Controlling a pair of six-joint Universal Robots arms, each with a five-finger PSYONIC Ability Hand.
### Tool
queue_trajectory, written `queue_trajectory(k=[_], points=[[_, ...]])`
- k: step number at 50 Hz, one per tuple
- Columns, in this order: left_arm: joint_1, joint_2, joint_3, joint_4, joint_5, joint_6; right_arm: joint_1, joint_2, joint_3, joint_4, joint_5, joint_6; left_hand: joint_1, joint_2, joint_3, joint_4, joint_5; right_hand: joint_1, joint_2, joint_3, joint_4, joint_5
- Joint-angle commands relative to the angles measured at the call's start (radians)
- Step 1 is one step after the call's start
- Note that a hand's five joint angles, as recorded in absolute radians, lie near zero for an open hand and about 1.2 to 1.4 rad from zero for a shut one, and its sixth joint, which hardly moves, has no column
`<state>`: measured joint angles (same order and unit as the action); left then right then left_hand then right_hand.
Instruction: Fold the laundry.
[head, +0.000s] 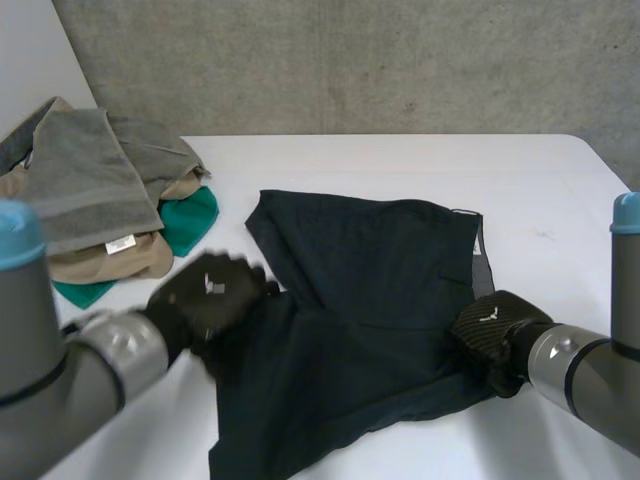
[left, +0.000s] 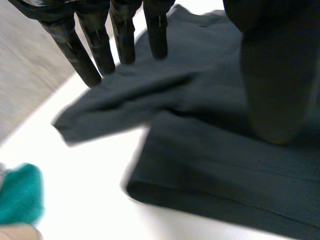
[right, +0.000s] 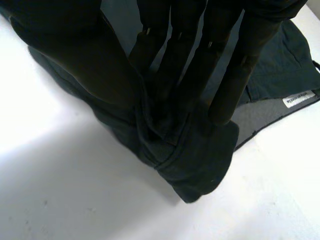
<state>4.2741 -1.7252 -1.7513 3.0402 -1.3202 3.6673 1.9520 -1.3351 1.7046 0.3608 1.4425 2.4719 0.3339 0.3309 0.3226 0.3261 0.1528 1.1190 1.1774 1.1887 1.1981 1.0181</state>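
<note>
One dark garment (head: 370, 300) lies spread on the white table (head: 400, 160), just beside the pile of laundry (head: 90, 200), on the side of it toward the robot's right arm. The two hands are at opposite edges of the garment.

The left hand (head: 210, 290) is above the edge nearest the pile. Its fingers (left: 80, 55) are straight and their tips hover clear above the cloth, while its thumb (left: 270, 90) stands well apart from them, so it looks released rather than gripping.

The right hand (head: 488, 325) is on the edge farthest from the pile. There a bunch of the hem is gathered between its thumb (right: 75, 65) and fingers (right: 230, 85), so it is grasping the garment.

The garment seems to run lengthwise from its far edge toward the robot, with the hands across it. Any fold would likely bring the held edge over toward the pile side, and the right hand is the one placed to carry it.

Counted: one garment laid out and two hands. The pile holds at least three pieces, a grey towel (head: 75, 180), a tan cloth (head: 110, 262) and a green cloth (head: 190, 220).
</note>
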Motion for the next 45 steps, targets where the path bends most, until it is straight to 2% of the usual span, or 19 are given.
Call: queue_trajectory(k=[1, 7, 14, 18, 27, 35, 40, 45], points=[[0.033, -0.259, 0.253, 0.157, 0.032, -0.010, 0.024, 0.027, 0.015, -0.049, 0.013, 0.024, 0.334, 0.337, 0.345, 0.341, 0.340, 0.277, 0.219, 0.208, 0.198, 0.204], [0.047, -0.490, 0.538, 0.120, 0.065, 0.004, 0.025, 0.036, 0.021, -0.078, 0.027, 0.030, 0.440, 0.443, 0.451, 0.448, 0.447, 0.277, 0.219, 0.208, 0.198, 0.204], [0.061, -0.772, 0.892, 0.040, 0.140, 0.054, 0.021, 0.056, 0.029, -0.105, 0.029, 0.032, 0.437, 0.440, 0.449, 0.445, 0.444, 0.277, 0.219, 0.208, 0.198, 0.204], [0.070, -0.885, 1.030, -0.021, 0.148, 0.100, 0.012, 0.057, 0.030, -0.111, 0.032, 0.032, 0.455, 0.458, 0.466, 0.463, 0.461, 0.277, 0.219, 0.208, 0.198, 0.204], [0.066, -0.971, 1.109, -0.041, 0.136, 0.134, -0.010, 0.057, 0.029, -0.128, 0.033, 0.030, 0.599, 0.602, 0.610, 0.606, 0.605, 0.277, 0.219, 0.208, 0.198, 0.204], [0.058, -0.988, 1.106, 0.034, 0.096, 0.152, -0.013, 0.056, 0.030, -0.134, 0.035, 0.032, 1.048, 1.051, 1.059, 1.055, 1.054, 0.277, 0.219, 0.208, 0.198, 0.204], [0.050, -0.985, 1.102, 0.045, 0.075, 0.158, -0.018, 0.053, 0.030, -0.134, 0.035, 0.032, 1.062, 1.065, 1.074, 1.070, 1.069, 0.277, 0.219, 0.208, 0.198, 0.204], [0.059, -0.912, 1.038, 0.046, 0.003, 0.178, -0.024, 0.051, 0.027, -0.134, 0.035, 0.031, 1.062, 1.065, 1.074, 1.070, 1.069, 0.277, 0.219, 0.208, 0.198, 0.204]])
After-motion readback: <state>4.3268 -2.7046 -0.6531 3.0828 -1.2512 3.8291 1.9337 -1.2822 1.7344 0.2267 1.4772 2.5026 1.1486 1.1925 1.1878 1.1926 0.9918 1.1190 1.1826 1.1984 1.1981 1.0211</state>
